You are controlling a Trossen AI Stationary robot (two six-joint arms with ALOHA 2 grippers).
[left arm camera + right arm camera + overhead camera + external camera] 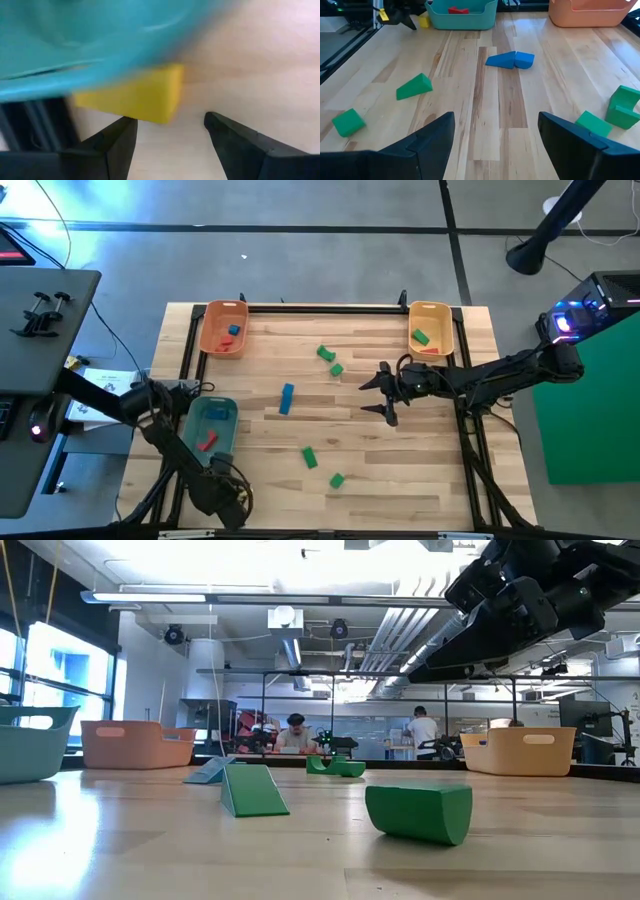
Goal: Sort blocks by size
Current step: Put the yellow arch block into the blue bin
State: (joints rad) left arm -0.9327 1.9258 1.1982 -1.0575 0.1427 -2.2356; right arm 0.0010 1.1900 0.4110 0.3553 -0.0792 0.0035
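Observation:
My left gripper (170, 125) is open at the table's near left, right by the near end of the teal tray (197, 418). A yellow block (135, 95) lies on the table against the tray's wall, just ahead of the fingertips and untouched; the right wrist view also shows it (423, 21). My right gripper (383, 397) is open and empty above the table's middle right. Loose on the table are two blue blocks end to end, two green blocks (330, 360) farther back, and two green blocks (309, 456) (336, 479) nearer the front.
An orange tray (210, 315) at the far left holds a blue and a red block. A second orange tray (444, 315) at the far right holds a green and a red block. The teal tray holds a red and a blue block. People sit in the room behind (295, 735).

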